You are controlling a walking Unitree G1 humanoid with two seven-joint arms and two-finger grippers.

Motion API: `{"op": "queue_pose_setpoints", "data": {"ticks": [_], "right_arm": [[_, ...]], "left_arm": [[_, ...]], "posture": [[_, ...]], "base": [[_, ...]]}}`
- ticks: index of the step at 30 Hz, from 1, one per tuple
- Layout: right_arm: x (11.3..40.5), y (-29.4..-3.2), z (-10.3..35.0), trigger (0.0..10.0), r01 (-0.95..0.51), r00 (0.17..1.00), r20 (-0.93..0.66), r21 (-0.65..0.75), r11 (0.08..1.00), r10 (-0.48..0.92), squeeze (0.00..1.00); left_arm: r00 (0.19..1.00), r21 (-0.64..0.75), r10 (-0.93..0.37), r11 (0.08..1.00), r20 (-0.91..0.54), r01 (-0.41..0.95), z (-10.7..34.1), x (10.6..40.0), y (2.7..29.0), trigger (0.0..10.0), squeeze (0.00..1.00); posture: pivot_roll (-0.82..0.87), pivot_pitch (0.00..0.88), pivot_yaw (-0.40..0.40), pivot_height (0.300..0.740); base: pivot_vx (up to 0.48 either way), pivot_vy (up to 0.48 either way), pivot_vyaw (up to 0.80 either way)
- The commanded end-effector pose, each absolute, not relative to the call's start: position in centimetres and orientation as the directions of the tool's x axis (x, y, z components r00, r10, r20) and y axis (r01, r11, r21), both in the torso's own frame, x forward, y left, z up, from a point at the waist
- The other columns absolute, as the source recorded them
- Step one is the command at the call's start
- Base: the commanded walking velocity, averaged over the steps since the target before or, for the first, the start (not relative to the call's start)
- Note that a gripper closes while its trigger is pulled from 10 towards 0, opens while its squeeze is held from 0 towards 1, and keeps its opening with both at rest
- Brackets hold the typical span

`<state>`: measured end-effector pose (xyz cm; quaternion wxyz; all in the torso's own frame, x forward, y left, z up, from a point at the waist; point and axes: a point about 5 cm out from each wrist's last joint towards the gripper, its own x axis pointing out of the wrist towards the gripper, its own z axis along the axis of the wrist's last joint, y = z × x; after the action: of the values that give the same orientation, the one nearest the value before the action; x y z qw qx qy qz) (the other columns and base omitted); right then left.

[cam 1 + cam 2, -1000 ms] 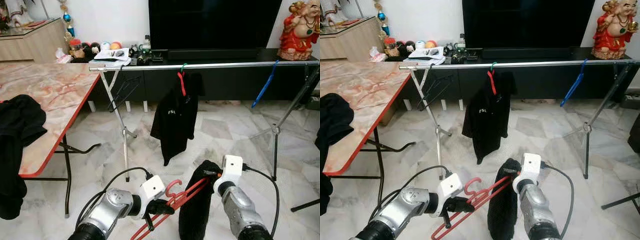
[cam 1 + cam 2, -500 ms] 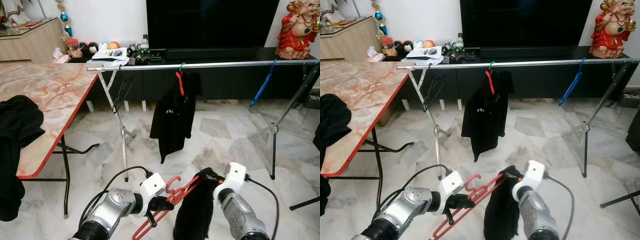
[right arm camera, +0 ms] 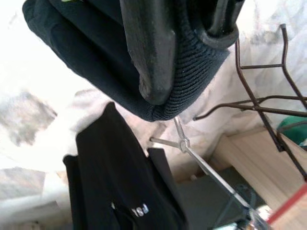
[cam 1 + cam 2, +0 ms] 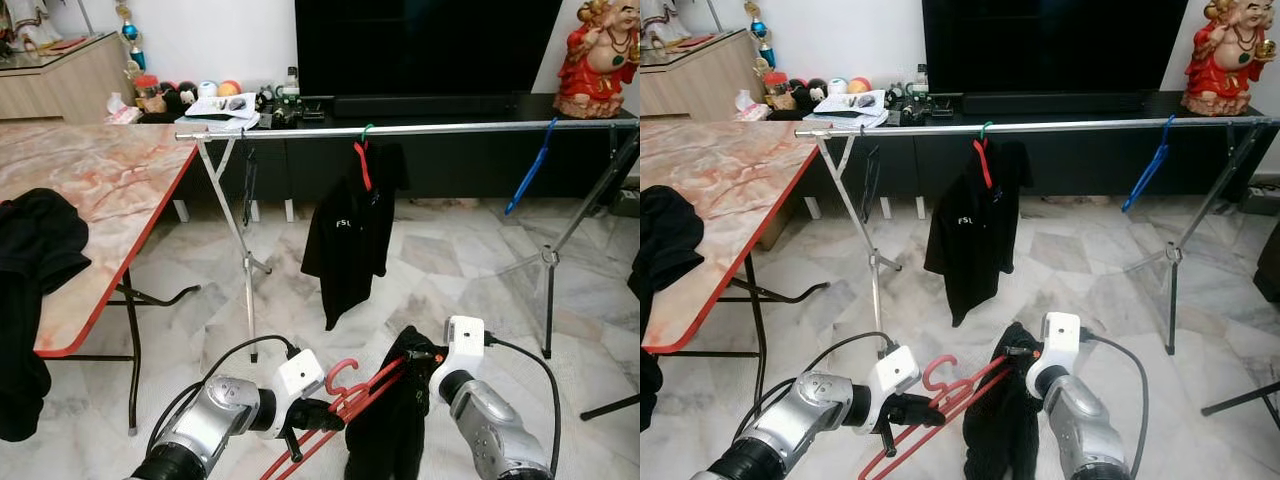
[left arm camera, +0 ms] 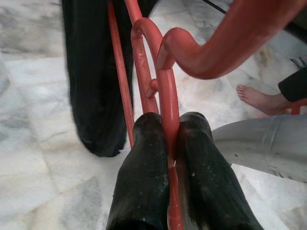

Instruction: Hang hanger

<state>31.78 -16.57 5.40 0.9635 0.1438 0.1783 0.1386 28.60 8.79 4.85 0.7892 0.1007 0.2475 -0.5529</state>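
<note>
Garment-fitting step; our left gripper (image 4: pixel 322 415) clenches the red hanger (image 4: pixel 365 388), right gripper (image 4: pixel 425 358) grips its black garment (image 4: pixel 385 435); next we pull the garment further onto the hanger.

You've got two silver arms with white wrist blocks, black cables looping off each, and scuffed black rubbery fingers (image 5: pixel 144 187) on the left gripper (image 4: pixel 318 415).

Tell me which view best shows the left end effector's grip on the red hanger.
The left wrist view: the left end effector pinches the red hanger just below its hook, close up. The eye views show the same grasp small and from above. The right wrist view catches a red sliver at its edge.
</note>
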Motion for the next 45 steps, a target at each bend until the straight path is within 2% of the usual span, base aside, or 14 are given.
{"op": "queue_pose_setpoints", "data": {"ticks": [1, 7, 11, 12, 14, 22, 26, 27, 29, 41, 44, 45], "right_arm": [[32.0, -16.2, 6.4, 10.0, -0.27, 0.897, -0.262, 0.315, 0.91, 0.357, 0.0], [31.7, -16.5, 6.4, 10.0, -0.298, 0.887, -0.264, 0.299, 0.907, 0.378, 0.0], [31.3, -16.4, 6.3, 10.0, -0.271, 0.889, -0.266, 0.352, 0.896, 0.374, 0.0], [31.3, -16.4, 6.3, 10.0, -0.271, 0.889, -0.266, 0.352, 0.896, 0.374, 0.0], [30.9, -16.6, 5.7, 10.0, -0.223, 0.895, -0.286, 0.379, 0.898, 0.343, 0.0], [30.6, -16.6, 5.8, 10.0, -0.203, 0.904, -0.274, 0.401, 0.893, 0.329, 0.0], [30.5, -15.9, 6.6, 10.0, -0.286, 0.885, -0.234, 0.406, 0.868, 0.402, 0.0], [30.1, -15.2, 7.0, 10.0, -0.386, 0.851, -0.216, 0.363, 0.848, 0.479, 0.0], [29.7, -14.9, 7.2, 10.0, -0.454, 0.821, -0.207, 0.328, 0.829, 0.532, 0.0], [28.4, -14.5, 9.8, 10.0, -0.678, 0.696, -0.095, 0.24, 0.695, 0.711, 0.0], [27.5, -14.1, 10.8, 10.0, -0.754, 0.629, -0.034, 0.218, 0.62, 0.776, 0.0], [27.5, -14.1, 10.8, 10.0, -0.754, 0.629, -0.034, 0.218, 0.62, 0.776, 0.0]], "left_arm": [[0.259, -0.116, -0.829, 0.359, -0.495, 0.926, 5.2, 28.6, 8.8, 10.0, 0.0], [0.283, -0.096, -0.822, 0.375, -0.495, 0.922, 5.3, 28.9, 8.8, 10.0, 0.0], [0.368, -0.053, -0.783, 0.452, -0.502, 0.89, 5.2, 29.6, 9.0, 10.0, 0.0], [0.368, -0.053, -0.783, 0.452, -0.502, 0.89, 5.2, 29.6, 9.0, 10.0, 0.0], [0.44, -0.012, -0.733, 0.521, -0.519, 0.854, 4.9, 30.3, 9.3, 10.0, 0.0], [0.43, -0.013, -0.736, 0.511, -0.523, 0.859, 4.8, 30.1, 9.2, 10.0, 0.0], [0.412, -0.029, -0.75, 0.496, -0.517, 0.868, 4.8, 29.9, 8.9, 10.0, 0.0], [0.397, -0.042, -0.762, 0.483, -0.511, 0.874, 4.7, 29.8, 8.7, 10.0, 0.0], [0.383, -0.053, -0.773, 0.471, -0.506, 0.88, 4.8, 29.6, 8.6, 10.0, 0.0], [0.373, -0.074, -0.786, 0.465, -0.493, 0.882, 4.9, 29.7, 8.5, 10.0, 0.0], [0.375, -0.077, -0.788, 0.467, -0.488, 0.881, 5.0, 29.7, 8.5, 10.0, 0.0], [0.375, -0.077, -0.788, 0.467, -0.488, 0.881, 5.0, 29.7, 8.5, 10.0, 0.0]], "posture": [[-0.02, 0.041, 0.062, 0.74], [-0.02, 0.043, 0.065, 0.74], [-0.03, 0.043, 0.064, 0.74], [-0.03, 0.043, 0.064, 0.74], [-0.03, 0.043, 0.064, 0.74], [-0.03, 0.054, 0.065, 0.74], [-0.03, 0.054, 0.065, 0.74], [-0.03, 0.057, 0.065, 0.74], [-0.03, 0.057, 0.065, 0.74], [-0.03, 0.066, 0.067, 0.74], [-0.03, 0.068, 0.069, 0.74], [-0.03, 0.068, 0.069, 0.74]], "base": [[0.0, 0.0, 0.0], [0.0, 0.0, 0.0], [0.0, 0.0, 0.0], [0.0, 0.0, 0.0], [0.0, 0.0, 0.0], [0.0, 0.0, 0.0], [0.0, 0.0, 0.0], [0.0, 0.0, 0.0], [0.0, 0.0, 0.0], [0.0, 0.0, 0.0], [0.0, 0.0, 0.0], [0.0, 0.0, 0.0]]}}
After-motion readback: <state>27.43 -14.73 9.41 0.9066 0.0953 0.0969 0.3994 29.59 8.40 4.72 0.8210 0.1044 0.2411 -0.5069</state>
